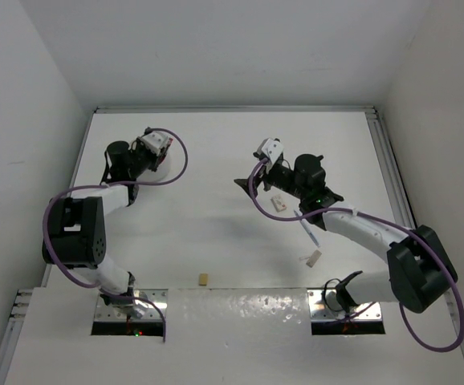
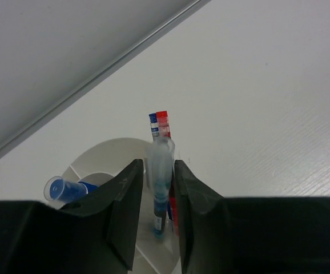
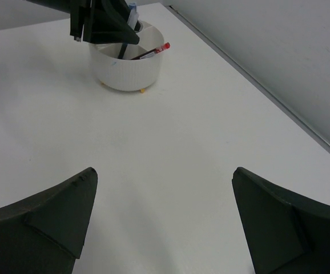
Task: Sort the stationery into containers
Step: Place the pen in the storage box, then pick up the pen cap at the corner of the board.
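Observation:
My left gripper [image 2: 155,171] hangs over the round white bowl [image 2: 96,153] at the back left, opening around a blue pen [image 2: 160,177] that stands upright with its tip down inside the bowl. A red pen and a blue pen [image 2: 163,122] lean in the same compartment behind it. A tiny blue-capped bottle [image 2: 65,188] lies in the neighbouring compartment. In the right wrist view the bowl [image 3: 128,71] sits far ahead with the left gripper [image 3: 105,23] above it. My right gripper [image 3: 162,182] stands wide open over bare table, holding nothing.
In the top view a small pale block [image 1: 278,204], a pen [image 1: 307,228] and a tan block [image 1: 313,258] lie beside the right arm. Another small tan block [image 1: 204,279] sits near the front edge. Walls close off the table's back and sides.

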You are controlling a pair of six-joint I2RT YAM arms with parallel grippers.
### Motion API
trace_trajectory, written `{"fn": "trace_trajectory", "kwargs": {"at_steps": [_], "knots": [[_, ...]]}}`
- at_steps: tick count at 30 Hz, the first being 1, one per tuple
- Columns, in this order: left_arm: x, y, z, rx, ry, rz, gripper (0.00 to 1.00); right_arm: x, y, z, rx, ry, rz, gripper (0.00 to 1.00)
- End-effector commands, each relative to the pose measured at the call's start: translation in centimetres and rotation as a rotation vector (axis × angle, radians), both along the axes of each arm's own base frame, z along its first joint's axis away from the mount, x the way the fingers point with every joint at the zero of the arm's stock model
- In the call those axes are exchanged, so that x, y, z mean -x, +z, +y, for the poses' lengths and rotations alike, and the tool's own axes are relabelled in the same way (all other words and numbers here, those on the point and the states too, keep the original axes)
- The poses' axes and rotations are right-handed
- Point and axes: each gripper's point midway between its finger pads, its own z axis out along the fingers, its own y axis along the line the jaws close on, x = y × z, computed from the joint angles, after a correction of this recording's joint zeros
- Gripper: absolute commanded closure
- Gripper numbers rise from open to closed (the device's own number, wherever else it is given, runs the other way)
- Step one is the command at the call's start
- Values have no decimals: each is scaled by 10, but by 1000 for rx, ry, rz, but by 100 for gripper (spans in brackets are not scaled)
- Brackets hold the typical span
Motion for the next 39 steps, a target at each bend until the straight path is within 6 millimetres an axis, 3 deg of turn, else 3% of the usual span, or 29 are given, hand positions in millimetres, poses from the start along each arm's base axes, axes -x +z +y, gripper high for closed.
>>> {"fn": "trace_trajectory", "kwargs": {"at_steps": [1, 5, 12, 20, 22, 23, 25, 29, 31, 32, 33, 34, 35, 36, 37, 39], "knots": [[-6, 18, 6, -10, 10, -68, 71, -8, 20, 4, -16, 4, -49, 1], [-2, 15, 5, -16, -1, -59, 59, -8, 20, 4, -15, 7, -46, 1], [1, 21, 2, -3, -11, -63, 51, -4, 22, 1, -12, 7, -47, 1], [7, 67, -14, 62, -89, -97, 34, -1, 25, -9, -11, -37, -26, 1], [9, 86, -17, 71, -99, -121, 33, -3, 25, -17, -5, -88, 18, 1], [12, 110, -21, 103, -107, -146, 32, -17, 13, -52, 54, -299, 125, 1], [15, 119, -22, 116, -107, -150, 32, -18, 8, -65, 55, -364, 183, 1], [26, 132, -32, 179, -95, -119, 32, 5, -43, -115, 301, -509, 379, 2], [36, 133, -33, 186, -94, -112, 33, 15, -52, -129, 342, -540, 416, 41], [44, 124, -45, 195, -122, -90, 33, 25, -67, -140, 380, -567, 462, 60], [50, 126, -49, 203, -129, -92, 33, 27, -70, -151, 371, -637, 489, 90], [54, 125, -51, 220, -131, -82, 33, 32, -78, -158, 376, -673, 522, 91], [59, 118, -55, 228, -136, -64, 34, 39, -90, -170, 380, -729, 579, 85], [63, 119, -57, 239, -136, -62, 33, 42, -96, -176, 384, -762, 605, 50], [66, 115, -58, 258, -129, -43, 34, 47, -106, -184, 398, -800, 644, 40], [70, 114, -61, 266, -125, -41, 34, 52, -121, -195, 407, -850, 697, 32]]}}
